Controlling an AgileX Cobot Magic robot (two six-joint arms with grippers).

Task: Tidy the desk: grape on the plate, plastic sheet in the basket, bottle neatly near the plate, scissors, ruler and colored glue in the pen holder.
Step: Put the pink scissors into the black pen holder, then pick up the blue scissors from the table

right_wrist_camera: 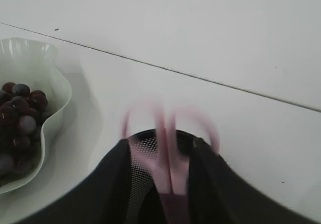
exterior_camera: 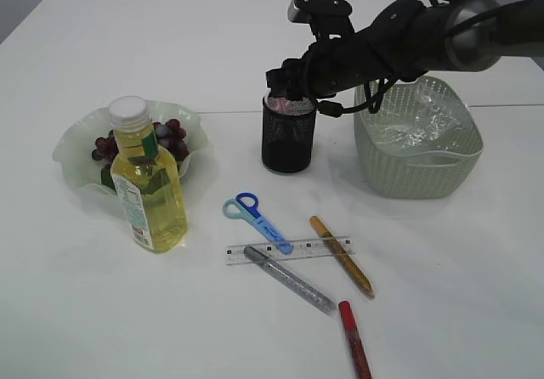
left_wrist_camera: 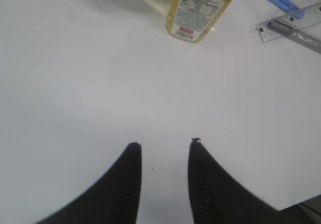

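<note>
My right gripper (exterior_camera: pixel 293 92) (right_wrist_camera: pixel 160 141) hangs over the black mesh pen holder (exterior_camera: pixel 289 137) (right_wrist_camera: pixel 143 148), jaws apart. Pink scissors (right_wrist_camera: pixel 168 158) show blurred between the fingers, handles up, blades inside the holder, with gaps on both sides. Blue scissors (exterior_camera: pixel 255 217), a clear ruler (exterior_camera: pixel 289 250) and silver (exterior_camera: pixel 289 279), gold (exterior_camera: pixel 342 256) and red (exterior_camera: pixel 355 338) glue pens lie on the table. Grapes (exterior_camera: pixel 166 137) sit on the green plate (exterior_camera: pixel 72 145), with the yellow bottle (exterior_camera: pixel 149 188) upright in front. The plastic sheet (exterior_camera: pixel 416 120) lies in the basket (exterior_camera: pixel 416 175). My left gripper (left_wrist_camera: pixel 164 143) is open over bare table.
The right arm stretches from the upper right across the top of the basket. White tabletop lies to the left of the plate and in front of the bottle. A seam in the table runs behind the pen holder.
</note>
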